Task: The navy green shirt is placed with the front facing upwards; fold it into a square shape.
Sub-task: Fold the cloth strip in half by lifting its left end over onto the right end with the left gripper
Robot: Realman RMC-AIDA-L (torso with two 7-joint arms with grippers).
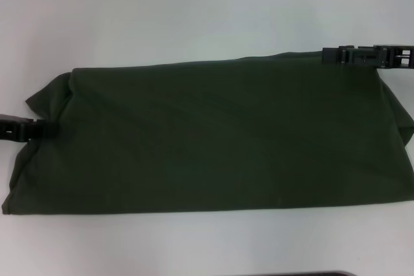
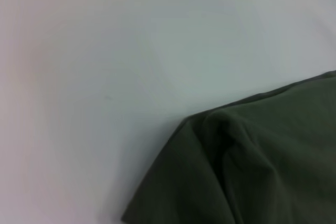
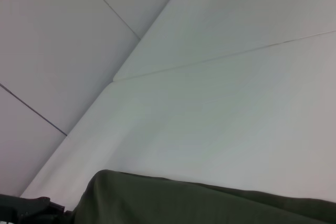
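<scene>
Shirt (image 1: 213, 137) folded, spans between claws; left claw (image 1: 46, 129) grasping left edge, right claw (image 1: 326, 55) open above far-right corner.

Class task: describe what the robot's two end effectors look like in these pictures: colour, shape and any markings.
Both are black and blocky. The right end effector shows ribbed, segmented links with pale slots. The left end effector looks chunky with a light patch. No cables or markings visible.
</scene>
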